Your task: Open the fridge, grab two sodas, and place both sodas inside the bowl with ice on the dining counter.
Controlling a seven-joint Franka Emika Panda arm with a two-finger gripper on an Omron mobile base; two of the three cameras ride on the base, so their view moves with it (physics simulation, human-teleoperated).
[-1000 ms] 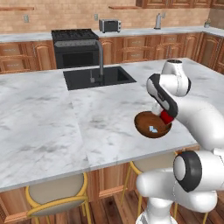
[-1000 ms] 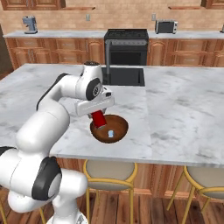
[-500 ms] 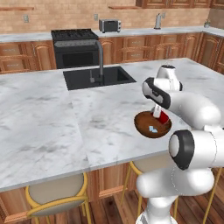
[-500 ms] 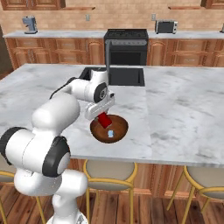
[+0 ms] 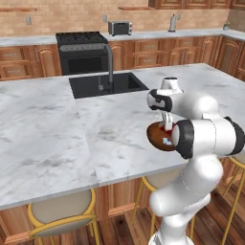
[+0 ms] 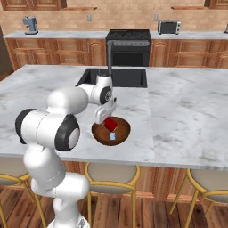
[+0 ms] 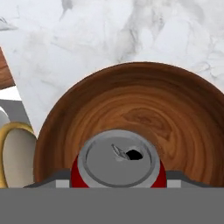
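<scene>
One red soda can [image 7: 118, 162] sat tilted between the jaws [image 6: 108, 121], which gripped it low inside the wooden bowl [image 6: 120, 132]; the hand view showed its grey lid and opened tab against the bowl's dark grain. A pale ice cube [image 6: 112, 136] lay in the bowl just beside the can. The bowl stood on the marble bench [image 5: 43, 129], near its front edge and between the black sink [image 5: 105, 84] and the stools [image 5: 64, 216]. Judged from this, the step in hand was the placing of a soda into the bowl, and the next move called for parting the jaws and lifting straight up, so that the can would not tip. Open bench lay on all sides of the bowl, save toward the front edge. No second soda lay in the bowl yet.
</scene>
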